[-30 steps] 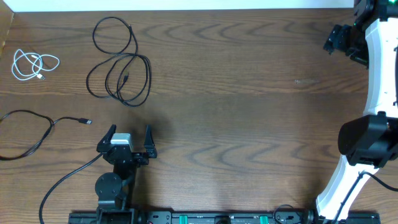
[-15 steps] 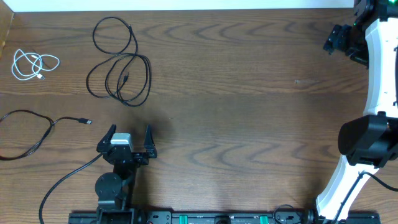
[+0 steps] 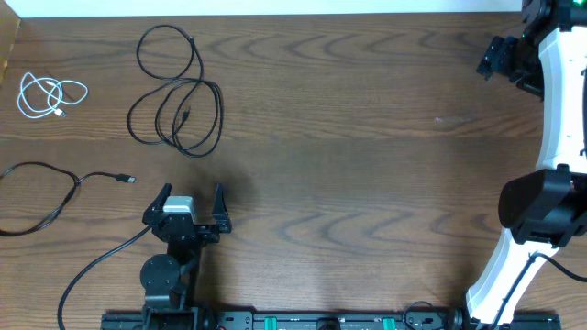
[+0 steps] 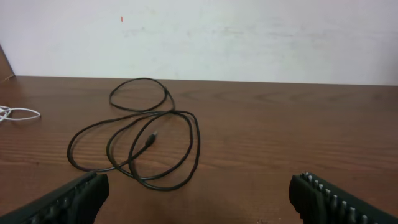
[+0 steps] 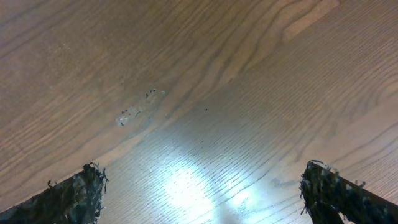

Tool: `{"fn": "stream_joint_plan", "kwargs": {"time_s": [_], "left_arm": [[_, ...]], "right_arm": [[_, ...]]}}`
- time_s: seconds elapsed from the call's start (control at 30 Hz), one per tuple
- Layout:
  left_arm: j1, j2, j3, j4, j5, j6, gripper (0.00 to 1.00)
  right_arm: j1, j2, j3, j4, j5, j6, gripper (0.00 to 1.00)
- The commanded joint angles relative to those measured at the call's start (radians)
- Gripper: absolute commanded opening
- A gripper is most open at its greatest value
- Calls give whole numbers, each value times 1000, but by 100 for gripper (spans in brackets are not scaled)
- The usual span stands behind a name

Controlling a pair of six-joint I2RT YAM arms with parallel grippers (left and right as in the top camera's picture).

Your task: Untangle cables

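Cable (image 3: 181,115) ahead of left gripper (image 3: 191,193)

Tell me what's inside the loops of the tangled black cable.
Only its own plug end, lying on bare table. Where the black cable crosses itself, the lower strands are covered.

Brown with wavy darker grain all over the bench (image 3: 367,137). Black on the looped cable (image 3: 179,105) and the long cable (image 3: 55,188); white on the small coiled cable (image 3: 46,94). White on the wall (image 4: 249,37), with one red speck (image 4: 122,19).
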Motion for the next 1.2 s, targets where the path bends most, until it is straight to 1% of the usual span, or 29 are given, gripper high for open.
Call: {"fn": "stream_joint_plan", "kwargs": {"time_s": [0.0, 0.87, 1.17], "left_arm": [[4, -6, -14, -39, 23, -1, 98], [4, -6, -14, -39, 23, -1, 98], [4, -6, -14, -39, 23, -1, 98]], "right_arm": [[3, 5, 2, -1, 16, -11, 99], [19, 5, 2, -1, 16, -11, 99], [54, -73, 2, 11, 32, -13, 99]]}}
